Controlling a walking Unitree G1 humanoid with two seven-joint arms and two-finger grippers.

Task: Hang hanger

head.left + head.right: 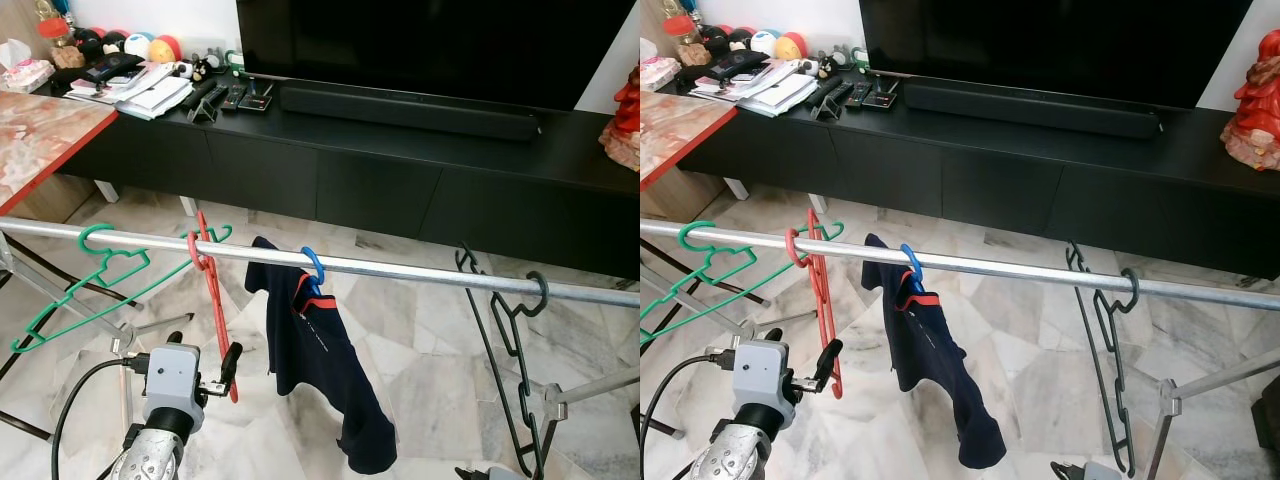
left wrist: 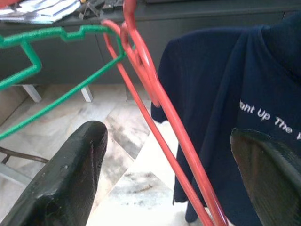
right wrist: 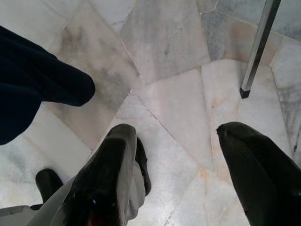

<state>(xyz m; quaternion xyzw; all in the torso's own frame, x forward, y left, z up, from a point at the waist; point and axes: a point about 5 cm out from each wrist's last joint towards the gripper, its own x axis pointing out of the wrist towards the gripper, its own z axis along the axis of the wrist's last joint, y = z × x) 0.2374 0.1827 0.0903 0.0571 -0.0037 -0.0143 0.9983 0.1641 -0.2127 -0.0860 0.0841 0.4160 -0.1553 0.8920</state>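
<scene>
Red hanger [image 1: 212,300] is seen hooked over the metal rail [image 1: 400,270], hanging down edge-on, second from the robot's left among the hangers. Four hangers are counted on the rail: a green one [image 1: 95,285] at the left, tilted, its hook over the rail well to the left of the red hook; the red one; a blue hook [image 1: 314,266] carrying a navy shirt [image 1: 325,370] with red and white trim; and a black hanger [image 1: 510,340] well apart to the right. One garment only is hung. The left gripper [image 1: 205,372] is raised below the rail at the lower end of the red hanger; in the left wrist view its fingers [image 2: 70,183] are spread wide, with the red wire passing between them, touching neither pad as far as can be told. The right gripper [image 3: 183,179] is held low over the marble floor [image 3: 164,80], fingers parted and empty, one leg of the rack [image 3: 258,47] nearby. Behind the rail a long black TV console [image 1: 400,170] is noted, bearing one television [image 1: 430,40], one soundbar [image 1: 400,108], several remotes [image 1: 225,95] and a stack of papers [image 1: 150,92]. A table with a red edge [image 1: 40,135] stands at the left.
</scene>
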